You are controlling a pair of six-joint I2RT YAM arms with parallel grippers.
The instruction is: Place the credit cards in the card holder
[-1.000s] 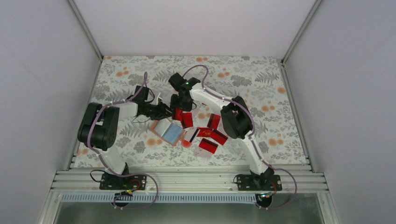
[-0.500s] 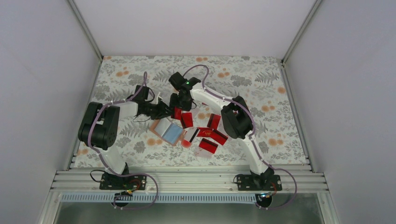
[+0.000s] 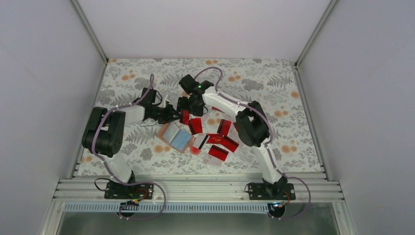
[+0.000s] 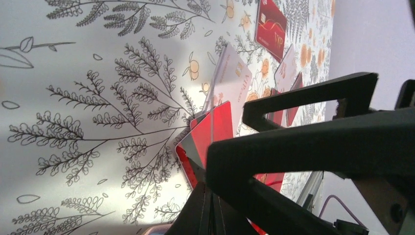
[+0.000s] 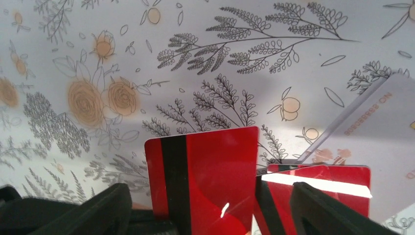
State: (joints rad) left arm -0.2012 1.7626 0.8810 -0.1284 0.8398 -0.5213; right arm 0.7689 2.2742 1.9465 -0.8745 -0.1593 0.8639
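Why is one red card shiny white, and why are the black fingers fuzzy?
Right wrist view: light glares off the glossy red card beside the black-striped one; the black fingers are too near to focus. Left wrist view: its black fingers look fairly sharp.

Gold "VIP" marks a red card; a pale card bears "NO" (digits unclear).

There are two arms, the left arm and the right arm, on one bench. On it lie one card holder and one round red spot. Of the credit cards, the overhead view shows at least five red ones, several with a black stripe and at least one pale one. The full number cannot be told, as several overlap.
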